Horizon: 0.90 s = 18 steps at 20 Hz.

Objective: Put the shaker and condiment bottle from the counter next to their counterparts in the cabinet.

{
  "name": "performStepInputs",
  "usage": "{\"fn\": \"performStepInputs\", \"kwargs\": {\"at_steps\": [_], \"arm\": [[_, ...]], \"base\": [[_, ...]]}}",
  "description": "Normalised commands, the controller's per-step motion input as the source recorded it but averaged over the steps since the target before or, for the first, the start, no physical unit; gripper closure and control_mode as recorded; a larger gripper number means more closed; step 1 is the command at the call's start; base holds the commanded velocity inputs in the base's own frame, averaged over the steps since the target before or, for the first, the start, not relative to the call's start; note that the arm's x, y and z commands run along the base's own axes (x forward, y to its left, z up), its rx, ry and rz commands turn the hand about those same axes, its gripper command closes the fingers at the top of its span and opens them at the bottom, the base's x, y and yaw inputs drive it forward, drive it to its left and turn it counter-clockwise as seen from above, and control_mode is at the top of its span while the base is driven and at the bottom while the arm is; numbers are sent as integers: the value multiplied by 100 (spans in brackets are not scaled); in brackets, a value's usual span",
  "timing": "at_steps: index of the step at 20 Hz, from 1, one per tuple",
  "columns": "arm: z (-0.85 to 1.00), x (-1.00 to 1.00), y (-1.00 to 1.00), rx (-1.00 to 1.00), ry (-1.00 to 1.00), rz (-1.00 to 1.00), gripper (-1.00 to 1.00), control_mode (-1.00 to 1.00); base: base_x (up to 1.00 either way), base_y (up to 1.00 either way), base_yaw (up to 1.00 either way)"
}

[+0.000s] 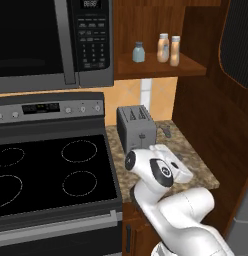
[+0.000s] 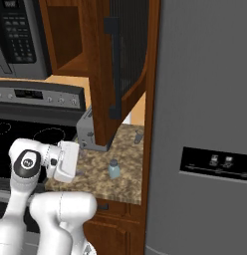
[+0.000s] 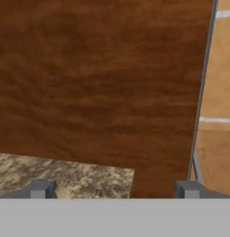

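Observation:
A pale blue-grey shaker with a grey cap stands upright on the granite counter, near its front edge. On the cabinet shelf a matching shaker stands at the left. Two peach-orange condiment bottles with white caps stand side by side to its right. My gripper is open with nothing between its fingers. It hangs low over the counter, left of the counter shaker and facing a wooden side wall.
A grey toaster sits at the back of the counter beside the black stovetop. The microwave hangs over the stove. The open cabinet door juts out above the counter, and a grey fridge bounds the right side.

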Motion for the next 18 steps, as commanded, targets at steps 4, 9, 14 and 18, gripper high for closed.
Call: {"fn": "performStepInputs", "kwargs": {"at_steps": [4,9,14,18], "arm": [[-6,33,-30,5,-6,0,-100,-100],[-8,31,-32,8,-1,0,-100,-100],[-38,2,-29,5,0,0,-100,-100],[-32,29,-15,1,0,0,-100,-100]], "base": [[0,0,0],[0,0,0],[0,0,0],[0,0,0]]}}
